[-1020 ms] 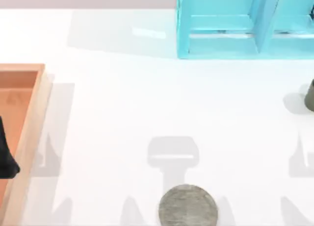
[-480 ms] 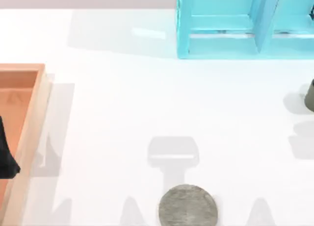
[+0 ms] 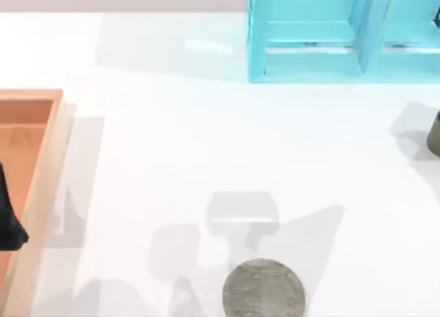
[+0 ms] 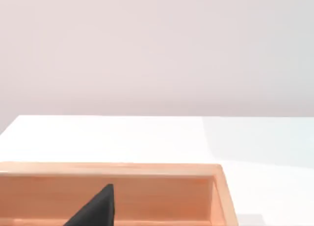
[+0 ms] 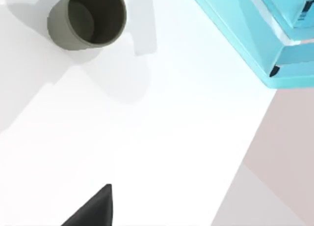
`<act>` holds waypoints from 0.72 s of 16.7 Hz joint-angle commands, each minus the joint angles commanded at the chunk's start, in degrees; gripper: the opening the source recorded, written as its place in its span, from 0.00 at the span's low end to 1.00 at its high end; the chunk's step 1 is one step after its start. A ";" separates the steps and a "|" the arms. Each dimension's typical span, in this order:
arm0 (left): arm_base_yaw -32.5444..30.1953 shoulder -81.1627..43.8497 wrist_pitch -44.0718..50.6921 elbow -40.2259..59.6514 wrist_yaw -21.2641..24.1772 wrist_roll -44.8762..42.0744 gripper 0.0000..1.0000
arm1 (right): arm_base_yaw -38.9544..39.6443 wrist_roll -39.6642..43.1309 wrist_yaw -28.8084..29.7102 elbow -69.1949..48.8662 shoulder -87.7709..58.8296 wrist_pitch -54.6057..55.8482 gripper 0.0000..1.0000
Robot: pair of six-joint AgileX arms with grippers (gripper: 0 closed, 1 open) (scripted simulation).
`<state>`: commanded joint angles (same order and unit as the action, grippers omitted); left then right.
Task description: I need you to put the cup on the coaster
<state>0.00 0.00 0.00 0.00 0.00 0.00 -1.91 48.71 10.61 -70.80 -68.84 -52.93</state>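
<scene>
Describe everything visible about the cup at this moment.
The cup is a small, plain, dark olive-grey cylinder with a matte look. It stands upright on the white table, mouth open, apparently empty. In the top view it sits at the table's right edge, cut off by the frame, well away from the coaster at the near edge. Nothing touches it but the table.

My top camera looks straight down on the white table (image 3: 172,145). My left wrist camera looks level across the orange-brown wooden tray (image 4: 147,169), also at the top view's left edge. My right wrist camera looks down on the dark olive-grey cylindrical cup (image 5: 88,20) and turquoise shelf unit (image 5: 255,35).
</scene>
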 joint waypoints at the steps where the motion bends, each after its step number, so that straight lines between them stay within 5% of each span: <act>1: 0.00 0.00 0.00 0.00 0.00 0.00 1.00 | -0.11 3.94 -0.17 -4.50 -5.10 -3.16 1.00; 12: 0.00 0.00 0.00 0.00 0.00 0.00 1.00 | -0.22 37.19 -8.27 -34.25 -45.15 -23.50 1.00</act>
<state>0.00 0.00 0.00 0.00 0.00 0.00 -2.13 85.90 2.34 -105.05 -113.99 -76.43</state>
